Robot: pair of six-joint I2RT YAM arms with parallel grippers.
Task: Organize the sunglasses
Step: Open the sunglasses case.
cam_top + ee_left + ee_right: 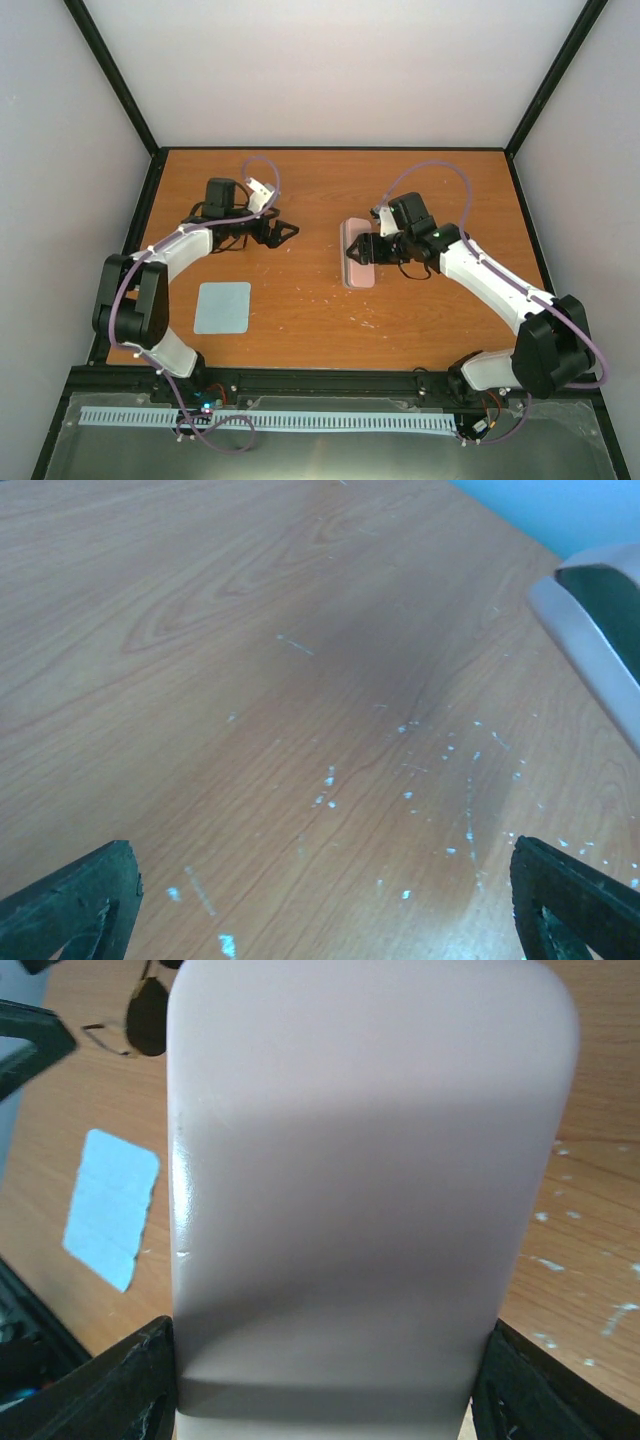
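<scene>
The sunglasses show only in the right wrist view, at the top left: one dark lens and a thin black arm lying on the table beyond the case. In the top view I cannot tell them apart from the black left gripper, and they are out of the left wrist view. The left gripper is open and empty over bare wood. The pink case lies mid-table. My right gripper is shut on its middle, and the case fills the right wrist view between both fingers.
A pale blue-grey cloth lies flat at the front left and also shows in the right wrist view. A pale rim with a dark inner face crosses the left wrist view's right edge. Black frame rails border the table.
</scene>
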